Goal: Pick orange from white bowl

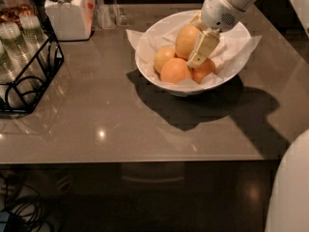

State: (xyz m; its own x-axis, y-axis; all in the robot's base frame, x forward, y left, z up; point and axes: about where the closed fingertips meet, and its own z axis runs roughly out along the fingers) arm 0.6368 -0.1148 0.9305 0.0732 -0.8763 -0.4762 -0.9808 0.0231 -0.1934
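The white bowl (145, 62) stands near the table's back, just right of centre, lined with crumpled white paper. The orange (186, 40), the largest and palest fruit, lies at the back of the pile in it. Three smaller, deeper-orange fruits lie in front of it and beside it. My gripper (198, 34) reaches down into the bowl from the upper right. Its fingers sit on either side of the orange: one cream finger (203, 47) lies against its right front, and the other is mostly hidden behind it. The orange still rests among the other fruits.
A white lidded jar (67, 11) stands at the back left. A black wire rack (24, 76) with glasses sits at the left edge. The bowl and arm cast a dark shadow on the grey table (120, 124). The robot's white body (289, 187) fills the lower right corner.
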